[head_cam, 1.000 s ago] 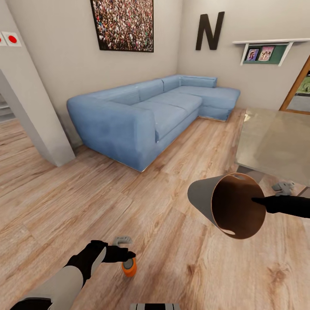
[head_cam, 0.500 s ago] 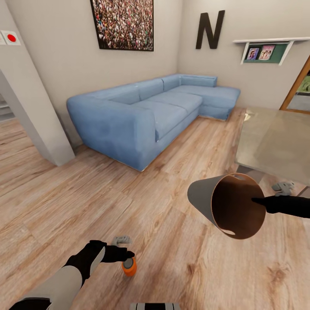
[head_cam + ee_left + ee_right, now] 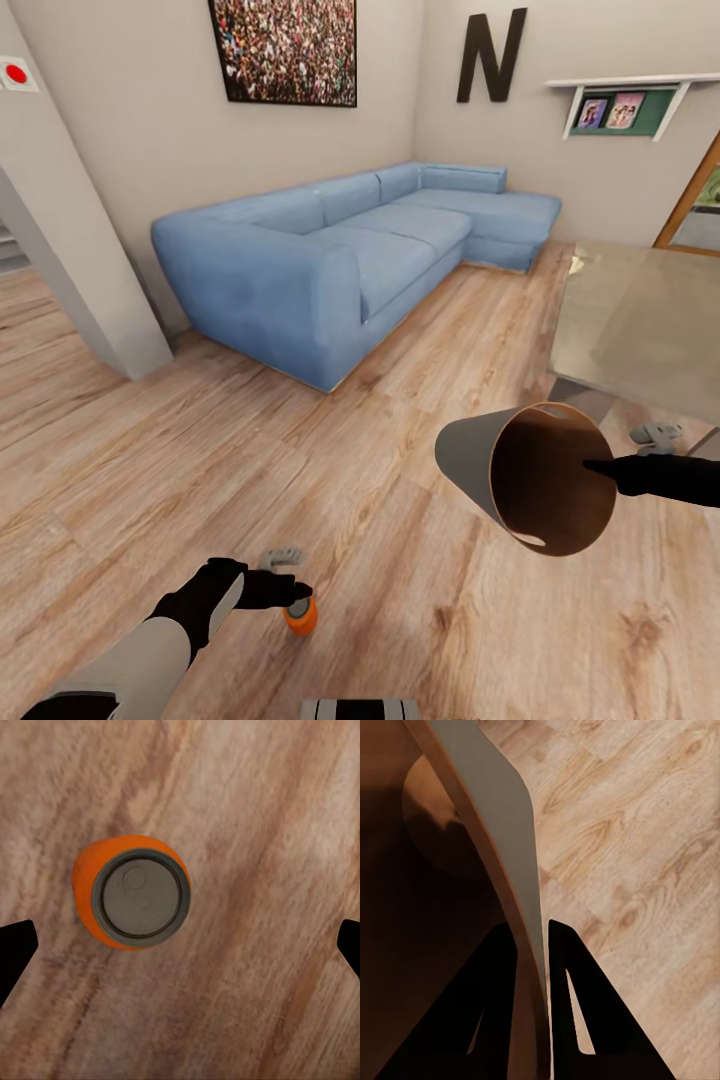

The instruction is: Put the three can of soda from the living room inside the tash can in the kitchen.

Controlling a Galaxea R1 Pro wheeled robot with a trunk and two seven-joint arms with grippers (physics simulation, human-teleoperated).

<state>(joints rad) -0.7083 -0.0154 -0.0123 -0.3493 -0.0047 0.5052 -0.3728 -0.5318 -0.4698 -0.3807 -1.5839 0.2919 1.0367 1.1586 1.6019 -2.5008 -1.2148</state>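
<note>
My head camera has tipped slightly, and both grippers and the bin have moved with it: my right gripper (image 3: 531, 945) stays clamped on the pale grey, orange-lined tapered bin's (image 3: 480, 465) rim, and my left gripper (image 3: 180, 945) hangs spread wide above the orange silver-topped soda can (image 3: 133, 892) standing ungrasped on the wood floor (image 3: 250, 470).

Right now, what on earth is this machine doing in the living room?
It is collecting soda cans. Its right gripper pinches the rim of a small grey trash can, carried off the floor and tilted so its orange-brown inside faces the camera. Its left gripper hangs open above an orange soda can standing upright on the wood floor, not yet gripping it. A light blue corner sofa sits behind.
</note>
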